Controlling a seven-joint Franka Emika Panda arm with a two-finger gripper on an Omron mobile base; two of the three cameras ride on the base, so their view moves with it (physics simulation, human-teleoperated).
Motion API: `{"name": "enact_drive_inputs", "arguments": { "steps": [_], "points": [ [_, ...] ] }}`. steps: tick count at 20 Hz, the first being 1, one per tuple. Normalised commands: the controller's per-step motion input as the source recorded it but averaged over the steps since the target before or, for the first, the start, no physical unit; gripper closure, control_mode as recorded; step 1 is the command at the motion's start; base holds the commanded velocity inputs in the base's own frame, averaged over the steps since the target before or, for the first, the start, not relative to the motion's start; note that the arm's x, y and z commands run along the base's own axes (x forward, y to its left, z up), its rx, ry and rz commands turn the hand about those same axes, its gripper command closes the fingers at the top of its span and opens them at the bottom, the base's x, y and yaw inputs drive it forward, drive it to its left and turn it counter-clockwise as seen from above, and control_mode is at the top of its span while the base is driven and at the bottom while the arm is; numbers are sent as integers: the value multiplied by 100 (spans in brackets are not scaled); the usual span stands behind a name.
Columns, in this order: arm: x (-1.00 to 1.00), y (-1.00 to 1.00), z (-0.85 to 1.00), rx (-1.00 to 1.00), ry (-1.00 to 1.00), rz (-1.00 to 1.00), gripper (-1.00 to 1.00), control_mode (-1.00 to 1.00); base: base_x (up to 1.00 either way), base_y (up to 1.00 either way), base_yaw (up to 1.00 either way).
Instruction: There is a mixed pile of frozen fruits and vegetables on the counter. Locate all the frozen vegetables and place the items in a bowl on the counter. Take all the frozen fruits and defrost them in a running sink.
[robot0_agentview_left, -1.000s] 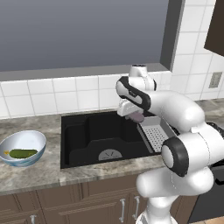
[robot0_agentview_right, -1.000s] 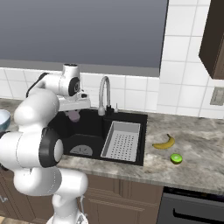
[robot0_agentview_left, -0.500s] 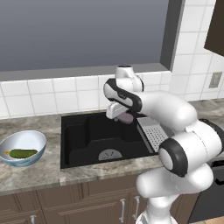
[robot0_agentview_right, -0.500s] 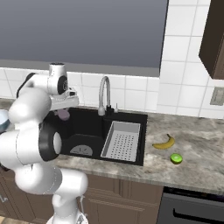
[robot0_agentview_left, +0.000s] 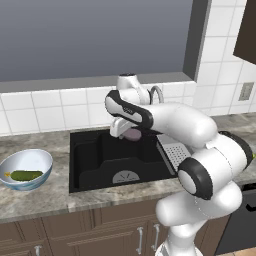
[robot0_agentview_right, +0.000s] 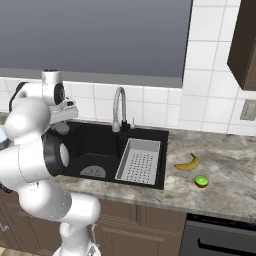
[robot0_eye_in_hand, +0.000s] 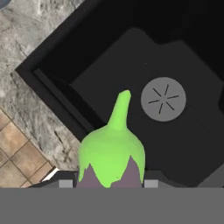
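Banana (robot0_agentview_right: 188, 163) beside lime (robot0_agentview_right: 201, 181)

In the hand view the grey band at the bottom is cutting off the lower part of the eggplant (robot0_eye_in_hand: 111, 159), leaving its green cap and a little purple; only the tips of the jaws are showing there. In the left base view the arm is covering most of the eggplant at centre, part of the faucet (robot0_agentview_left: 157, 93) and the right end of the sink (robot0_agentview_left: 95, 160). At the left edge of the right base view, the frame is cutting off most of the bowl (robot0_agentview_right: 2, 137). The lime (robot0_agentview_right: 201, 181) is showing too small for detail.
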Motion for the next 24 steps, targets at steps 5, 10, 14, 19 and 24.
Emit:
{"name": "enact_drive_inputs", "arguments": {
  "steps": [5,10,14,19,24],
  "points": [
    [0,39,10,-2,0,11,100,-100,0,0,0],
    [0,39,9,-3,-1,11,100,-100,0,0,0],
    [0,38,8,-3,-2,11,100,-100,0,0,0],
    [0,38,6,-3,-2,10,100,-100,0,0,0],
    [0,40,3,-4,-2,10,100,-100,0,0,0]
  ]
}}
